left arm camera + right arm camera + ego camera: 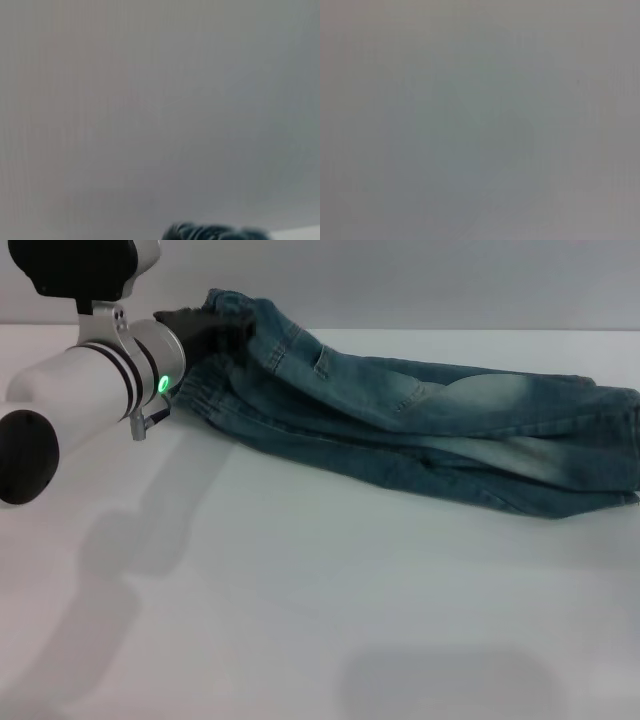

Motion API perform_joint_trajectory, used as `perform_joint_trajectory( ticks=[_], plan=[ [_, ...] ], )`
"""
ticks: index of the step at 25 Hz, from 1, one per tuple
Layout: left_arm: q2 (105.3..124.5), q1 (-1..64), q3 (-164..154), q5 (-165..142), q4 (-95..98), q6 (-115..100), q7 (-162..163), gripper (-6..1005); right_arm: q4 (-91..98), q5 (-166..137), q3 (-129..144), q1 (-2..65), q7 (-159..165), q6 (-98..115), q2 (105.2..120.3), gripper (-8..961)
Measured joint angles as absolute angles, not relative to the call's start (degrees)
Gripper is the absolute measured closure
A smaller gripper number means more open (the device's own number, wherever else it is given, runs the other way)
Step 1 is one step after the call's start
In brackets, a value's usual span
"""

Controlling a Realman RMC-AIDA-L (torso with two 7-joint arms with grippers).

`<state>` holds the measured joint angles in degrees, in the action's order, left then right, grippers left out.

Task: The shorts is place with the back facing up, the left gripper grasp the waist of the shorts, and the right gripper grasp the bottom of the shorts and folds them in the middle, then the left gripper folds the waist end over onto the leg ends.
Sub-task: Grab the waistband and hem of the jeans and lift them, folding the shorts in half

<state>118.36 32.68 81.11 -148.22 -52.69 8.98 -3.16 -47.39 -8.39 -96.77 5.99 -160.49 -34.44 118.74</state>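
Left gripper [215,325] clamped on the waist of the shorts [205,390], lifted; shorts [420,430] run lengthwise rightward, leg ends [625,455] far right.

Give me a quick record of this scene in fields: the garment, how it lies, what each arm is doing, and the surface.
garment: the shorts, faded blue denim with whitish worn patches
lay: folded lengthwise, stretched across the table, one back pocket showing
waist: the waist of the shorts bunched and lifted at the robot's left end
leg ends: the leg ends lying flat at the right edge of the head view
left arm: the left gripper shut on the waist, green light on
right arm: not in view
surface: plain white
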Motion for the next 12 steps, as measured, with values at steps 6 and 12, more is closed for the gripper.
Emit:
perform_joint_trajectory(
  ticks=[6, 12],
  plan=[
    [118.38, 33.52, 81.23, -148.17, -51.62, 6.4, -3.16, 538, -45.66, -8.39, -97.29, 6.14, -160.37, -35.67, 118.8, 650],
    [118.17, 34.64, 81.54, -148.2, -50.97, 7.86, -3.32, 301, -41.45, -8.13, -93.77, 6.04, -160.3, -41.99, 119.01, 306]
  ],
)
